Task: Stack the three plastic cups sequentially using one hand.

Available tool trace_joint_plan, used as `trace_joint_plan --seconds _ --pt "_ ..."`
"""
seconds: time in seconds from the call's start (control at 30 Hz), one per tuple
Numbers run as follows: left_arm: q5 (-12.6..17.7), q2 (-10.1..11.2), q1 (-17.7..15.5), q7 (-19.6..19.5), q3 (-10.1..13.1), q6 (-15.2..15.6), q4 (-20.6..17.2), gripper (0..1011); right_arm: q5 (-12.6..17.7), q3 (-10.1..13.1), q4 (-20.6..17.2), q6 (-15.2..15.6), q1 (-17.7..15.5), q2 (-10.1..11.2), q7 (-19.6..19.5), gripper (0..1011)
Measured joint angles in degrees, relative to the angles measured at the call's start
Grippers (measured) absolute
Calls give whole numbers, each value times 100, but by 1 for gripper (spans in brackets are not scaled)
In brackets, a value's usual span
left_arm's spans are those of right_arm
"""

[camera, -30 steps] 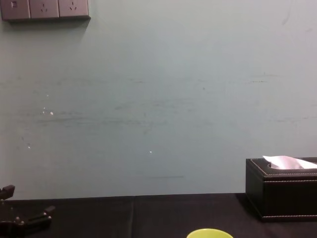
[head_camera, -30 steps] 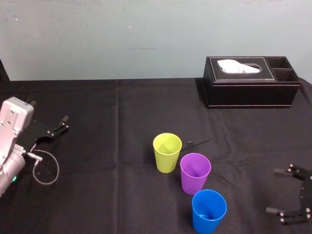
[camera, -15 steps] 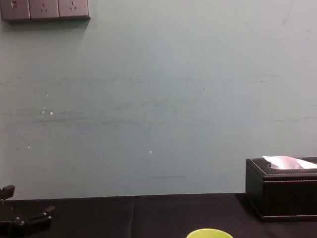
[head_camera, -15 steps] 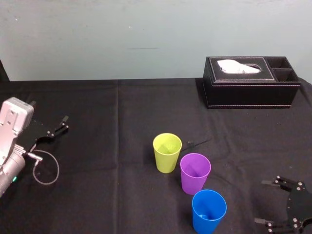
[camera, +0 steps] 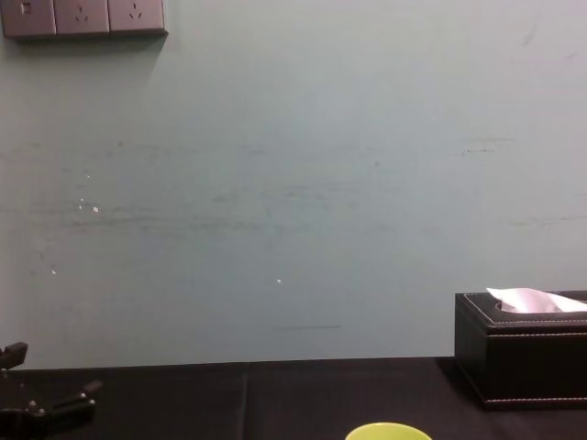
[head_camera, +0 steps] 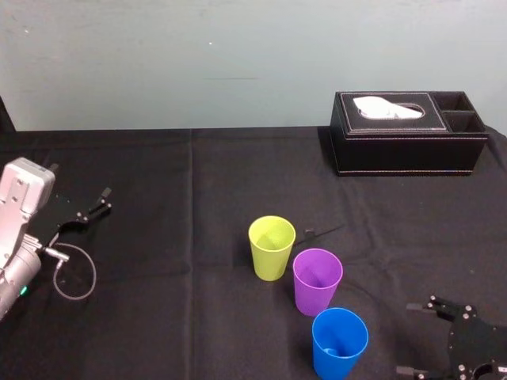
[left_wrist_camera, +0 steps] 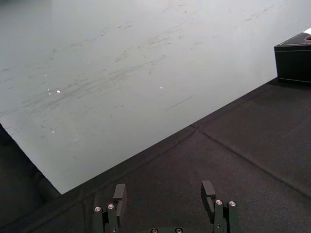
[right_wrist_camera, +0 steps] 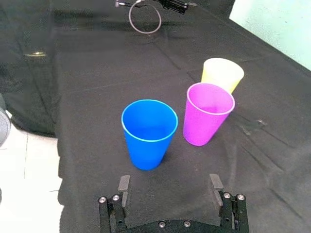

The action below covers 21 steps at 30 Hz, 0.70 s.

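The worktop (head_camera: pixel 158 317) wears wrinkled black fabric. Mid-worktop, three smooth tapered tumblers stand diagonally: yellow-green cup (head_camera: pixel 271 247), purple cup (head_camera: pixel 317 281), blue cup (head_camera: pixel 339 343), perhaps touching. Beside blue sits the right gripper (head_camera: pixel 408 338), partly cut off, jaws apart; the left gripper (head_camera: pixel 101 200) is parked left, jaws apart.

Pale teal wall (camera: pixel 293 183); grey outlets (camera: pixel 83 16) mounted high; black tablecloth (head_camera: pixel 158 174) below.

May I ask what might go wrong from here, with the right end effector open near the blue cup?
1. The bright blue tapered plastic cup stands close beside the purple plastic cup, so a finger of the open right end effector might bump the purple one over.
2. The purple cup stands close to the yellow-green plastic cup, so one knock may topple both.
The left end effector is parked at the far left.
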Motion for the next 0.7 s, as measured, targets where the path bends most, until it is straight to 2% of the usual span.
trace_joint_plan --seconds 0.7 --pt "0 0 0 0 0 0 0 1010 14 -473 -42 199 364 -231 -80 1003"
